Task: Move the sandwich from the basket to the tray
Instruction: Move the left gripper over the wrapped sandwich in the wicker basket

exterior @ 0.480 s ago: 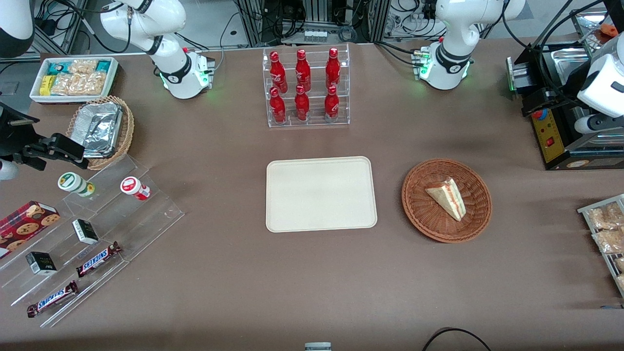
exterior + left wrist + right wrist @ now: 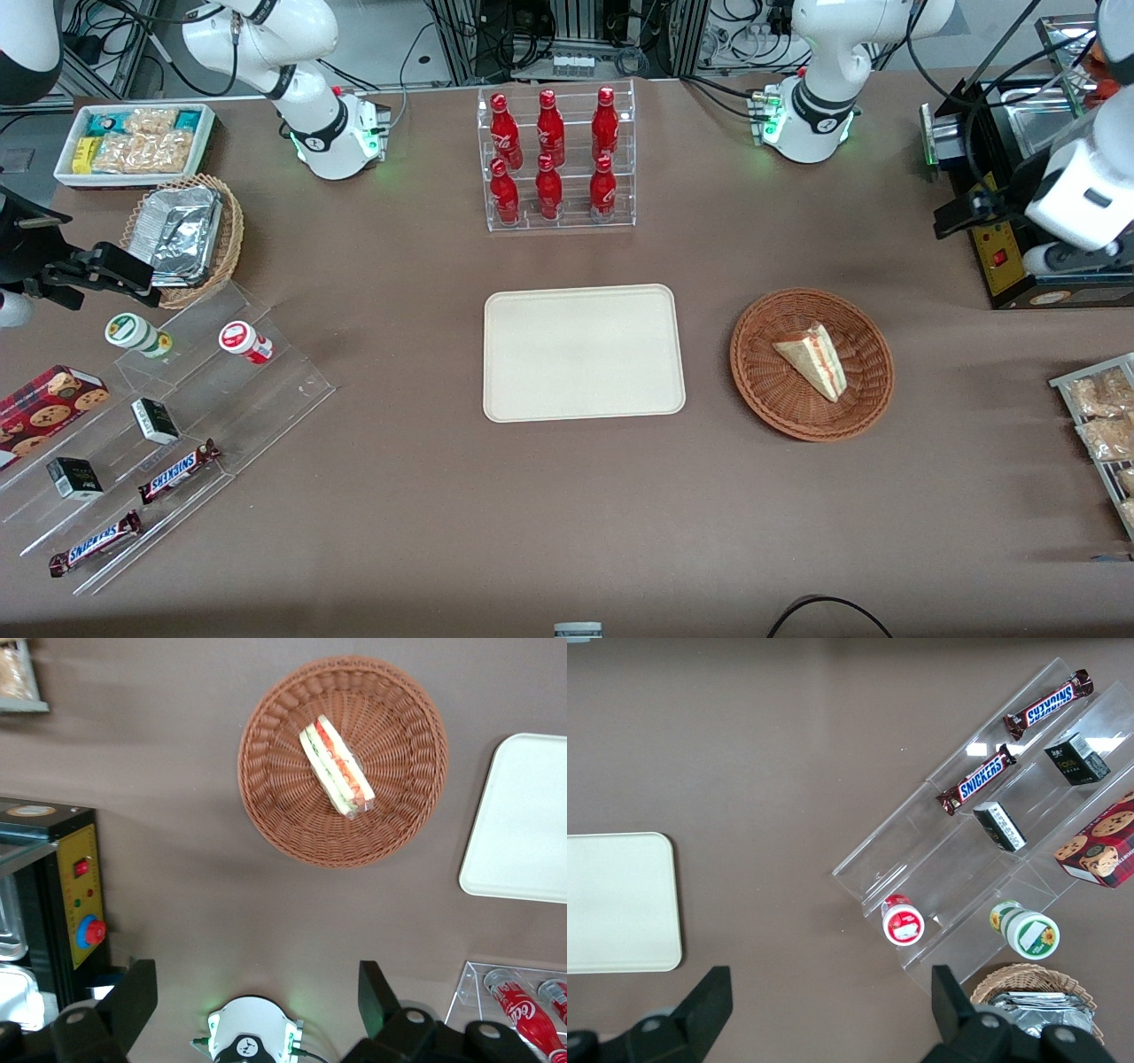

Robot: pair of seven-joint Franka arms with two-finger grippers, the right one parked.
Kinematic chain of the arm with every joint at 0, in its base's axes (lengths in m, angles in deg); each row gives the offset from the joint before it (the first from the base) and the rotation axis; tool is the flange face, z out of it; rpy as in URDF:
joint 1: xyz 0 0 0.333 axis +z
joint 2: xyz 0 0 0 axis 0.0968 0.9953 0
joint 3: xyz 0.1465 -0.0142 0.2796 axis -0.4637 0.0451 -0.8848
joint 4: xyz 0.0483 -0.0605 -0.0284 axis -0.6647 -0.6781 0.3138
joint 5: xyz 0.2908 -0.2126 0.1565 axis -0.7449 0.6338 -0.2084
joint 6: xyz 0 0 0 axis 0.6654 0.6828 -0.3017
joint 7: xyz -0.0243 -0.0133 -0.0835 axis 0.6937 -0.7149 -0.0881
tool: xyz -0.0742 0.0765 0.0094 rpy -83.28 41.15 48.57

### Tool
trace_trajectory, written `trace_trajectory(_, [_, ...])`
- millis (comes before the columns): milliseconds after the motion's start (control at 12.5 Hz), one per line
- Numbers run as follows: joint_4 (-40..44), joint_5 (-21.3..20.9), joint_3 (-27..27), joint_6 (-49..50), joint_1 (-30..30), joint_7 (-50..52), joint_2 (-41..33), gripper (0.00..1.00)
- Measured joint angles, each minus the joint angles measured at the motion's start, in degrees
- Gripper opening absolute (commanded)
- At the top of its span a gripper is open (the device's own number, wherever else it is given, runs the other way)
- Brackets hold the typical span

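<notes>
- Gripper [image 2: 251, 997] wide open, fingers [image 2: 133, 999] spread well apart, holding nothing, touching nothing.
- Hanging high above the table [image 2: 567, 496], at the working arm's end, over the black control box [image 2: 1005, 248] with the red button.
- Changed since half a second ago: arm head [image 2: 1076, 190] shifted slightly toward the middle of the table and a little nearer the front camera; now overlapping more of the control box.
- Unchanged since then: tray, basket and sandwich all in the same spots.
- Going across the front view: tray [image 2: 584, 352] bare, mid-table; bottle rack [image 2: 558, 159] farther from the camera than the tray; basket [image 2: 811, 363] beside the tray, toward the working arm's end.
- Sandwich [image 2: 813, 360] lying in the basket, near its middle, filling edge showing red and green.
- In the wrist view, sandwich [image 2: 337, 767] and basket [image 2: 342, 761] well apart from the fingers, with bare tabletop between; tray corner [image 2: 523, 819] beside the basket.
- Sandwich nearer the front camera than the gripper, and well below it.
</notes>
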Motion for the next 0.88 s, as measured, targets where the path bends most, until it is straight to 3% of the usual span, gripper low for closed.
trace_trajectory(880, [-26.7,0.3,0.2,-35.0,-1.1,0.0,3.3,1.0])
